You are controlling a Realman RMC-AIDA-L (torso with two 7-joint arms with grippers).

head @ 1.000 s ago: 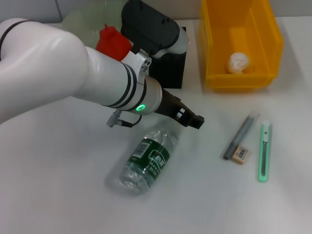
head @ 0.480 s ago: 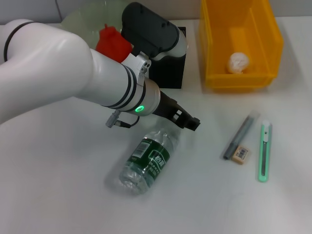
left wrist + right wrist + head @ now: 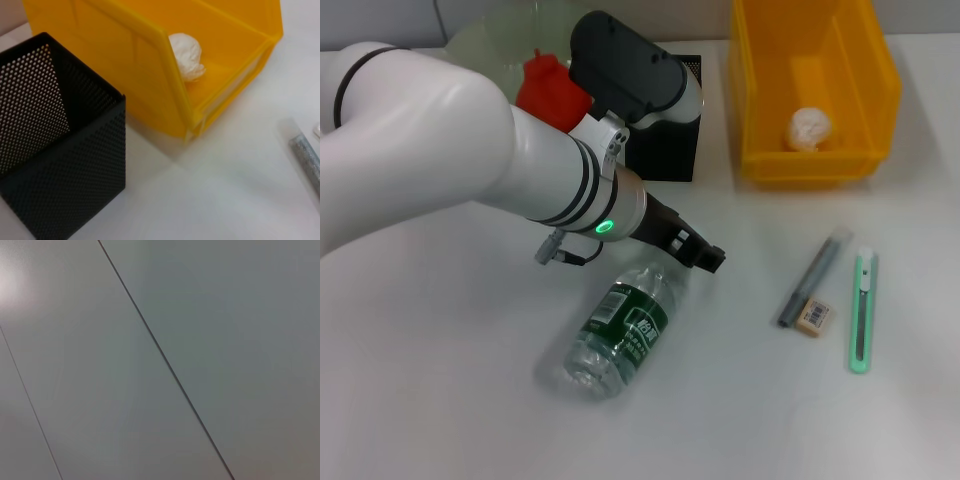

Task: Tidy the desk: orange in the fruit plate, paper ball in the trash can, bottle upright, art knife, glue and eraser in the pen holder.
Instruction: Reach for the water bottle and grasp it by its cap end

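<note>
In the yellow trash can (image 3: 812,90), the paper ball (image 3: 809,128) is deposited. The bottle (image 3: 623,327) lies flat beneath the left gripper (image 3: 705,257), grip state indeterminable. Art knife (image 3: 861,311), glue (image 3: 812,279), eraser (image 3: 813,318) remain outside the pen holder (image 3: 665,150).

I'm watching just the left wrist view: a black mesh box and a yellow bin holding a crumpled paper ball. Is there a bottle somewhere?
Observer: Yes, a clear plastic bottle with a green label lies on its side on the white desk, close by the left gripper.
Operator: Anything else lying about?
Observer: A green art knife, a small beige eraser and a grey glue stick lie on the robot's right side.
</note>
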